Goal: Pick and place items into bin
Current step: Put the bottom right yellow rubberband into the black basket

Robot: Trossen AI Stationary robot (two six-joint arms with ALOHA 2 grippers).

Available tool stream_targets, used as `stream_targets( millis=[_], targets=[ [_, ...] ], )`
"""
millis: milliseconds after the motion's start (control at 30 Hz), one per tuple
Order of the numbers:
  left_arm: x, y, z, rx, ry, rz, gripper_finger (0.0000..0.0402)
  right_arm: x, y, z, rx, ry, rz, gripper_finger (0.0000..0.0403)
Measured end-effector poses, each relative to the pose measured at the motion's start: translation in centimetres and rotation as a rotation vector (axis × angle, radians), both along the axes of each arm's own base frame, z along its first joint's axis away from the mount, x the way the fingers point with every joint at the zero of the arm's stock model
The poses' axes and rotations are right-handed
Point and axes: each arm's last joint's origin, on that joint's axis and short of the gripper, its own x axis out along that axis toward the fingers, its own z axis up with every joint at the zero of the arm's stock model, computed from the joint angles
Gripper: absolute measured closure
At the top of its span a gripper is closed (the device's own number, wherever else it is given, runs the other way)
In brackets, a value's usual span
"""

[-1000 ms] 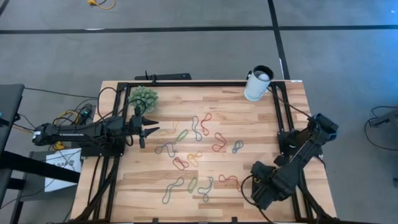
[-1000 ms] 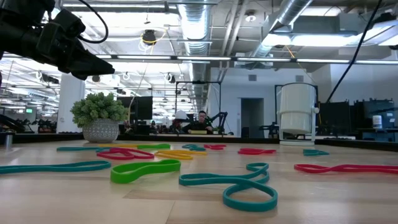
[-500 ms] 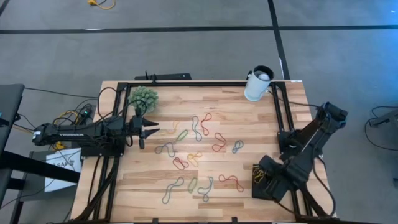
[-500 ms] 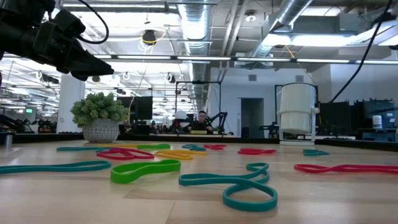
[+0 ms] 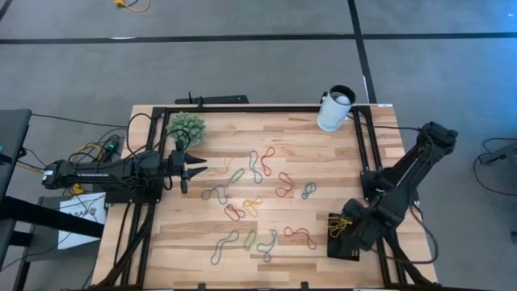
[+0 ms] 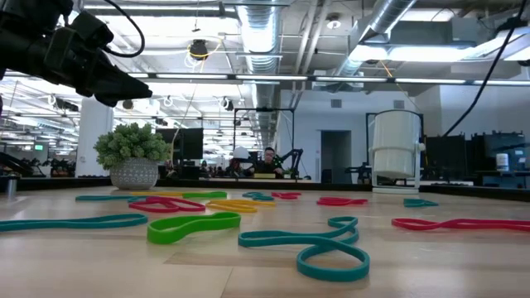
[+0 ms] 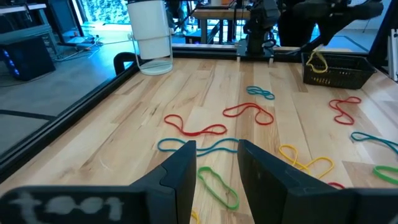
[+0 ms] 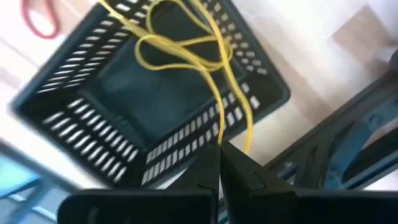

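Dangling yellow band [image 8: 186,43] over bin [image 8: 74,106], right tool [image 8: 219,155] pinched shut

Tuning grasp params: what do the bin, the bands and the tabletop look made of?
Bin: looks like rigid black plastic, matte, with moulded slotted walls. Yellow band, pinched in the right gripper: likely rubber, thin and floppy, draping in loose loops. Tabletop: wood, light planks with visible grain, smooth and slightly satin.

R gripper [image 5: 349,229] over bin [image 5: 342,246], yellow band [image 5: 337,225] hanging.
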Motion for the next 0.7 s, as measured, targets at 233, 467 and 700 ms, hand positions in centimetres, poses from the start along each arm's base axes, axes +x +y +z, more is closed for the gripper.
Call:
stream_targets(
  millis=[233, 467, 700],
  targets=[
    [0.0, 0.0, 0.0, 0.001, 0.001, 0.000, 0.0292, -1.4, 0.0, 1.8, 0.104, -0.067, -0.050, 0.0403],
    [0.0, 0.0, 0.0, 0.001, 0.002, 0.000, 0.0292, -2.0, -0.1, 1.8, 0.064, -0.060, -0.053, 0.0403],
    [0.0, 0.0, 0.0, 0.001, 0.002, 0.000, 0.0292, -0.5, -0.5, 0.7, -0.076, -0.124, -0.053, 0.0403]
  ],
)
